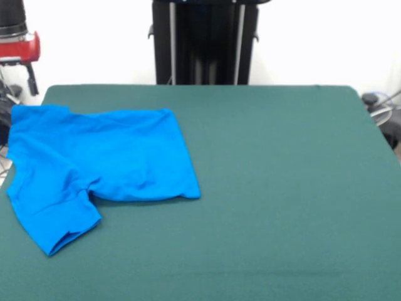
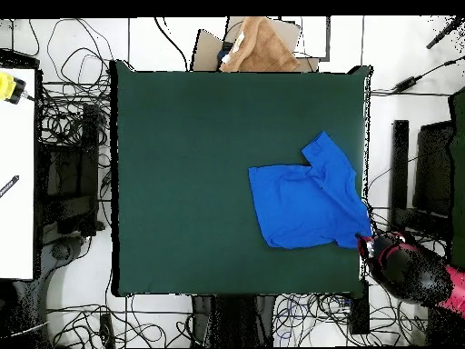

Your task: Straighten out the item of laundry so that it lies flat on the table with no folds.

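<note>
The item of laundry, a bright blue T-shirt (image 1: 106, 163), lies plain side up at the left edge of the dark green table (image 1: 282, 188) in the front view. One sleeve (image 1: 53, 216) points toward the near left. The body shows shallow wrinkles, and only one sleeve shows clearly. In the overhead view the shirt (image 2: 309, 202) lies at the table's (image 2: 200, 164) right edge. The gripper (image 2: 369, 243), on the red and black arm, hovers just off the table's edge by the shirt's corner. In the front view the arm's end (image 1: 19, 47) shows at the top left.
The black pedestal (image 1: 203, 41) stands behind the table's far edge. A brown cloth lies beyond the opposite table edge in the overhead view. Cables cover the floor around the table. A white bench (image 2: 16, 173) stands to the left.
</note>
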Available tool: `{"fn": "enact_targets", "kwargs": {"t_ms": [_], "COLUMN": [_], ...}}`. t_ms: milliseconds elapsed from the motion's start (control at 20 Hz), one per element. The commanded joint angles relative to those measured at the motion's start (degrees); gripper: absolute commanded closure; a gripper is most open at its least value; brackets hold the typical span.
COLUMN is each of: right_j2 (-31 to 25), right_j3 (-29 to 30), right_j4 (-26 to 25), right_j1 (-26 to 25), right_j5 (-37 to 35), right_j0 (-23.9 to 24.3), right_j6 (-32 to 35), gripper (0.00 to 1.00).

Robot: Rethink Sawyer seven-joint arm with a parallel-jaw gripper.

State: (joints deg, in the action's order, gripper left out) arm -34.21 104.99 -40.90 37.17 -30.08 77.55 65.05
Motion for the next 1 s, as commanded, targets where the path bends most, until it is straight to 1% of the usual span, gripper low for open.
{"fn": "enact_targets", "kwargs": {"t_ms": [50,200,300,500,700,900,1000], "right_j2": [3.9,4.3,5.4,9.7,13.6,15.6,16.0], "right_j3": [7.2,7.8,7.7,7.3,8.7,8.6,8.3], "right_j4": [-4.4,-4.3,-4.6,-5.0,-2.0,1.2,2.3], "right_j1": [-1.9,-2.3,-3.6,-7.9,-10.5,-13.9,-15.3], "right_j5": [4.0,4.8,6.1,12.8,19.1,23.9,25.5], "right_j0": [-4.0,-4.4,-5.6,-10.2,-15.1,-18.4,-19.1], "right_j6": [4.8,5.6,7.2,13.1,17.7,18.8,18.2], "gripper": [0.0,0.0,0.0,0.0,0.0,0.0,0.0]}}
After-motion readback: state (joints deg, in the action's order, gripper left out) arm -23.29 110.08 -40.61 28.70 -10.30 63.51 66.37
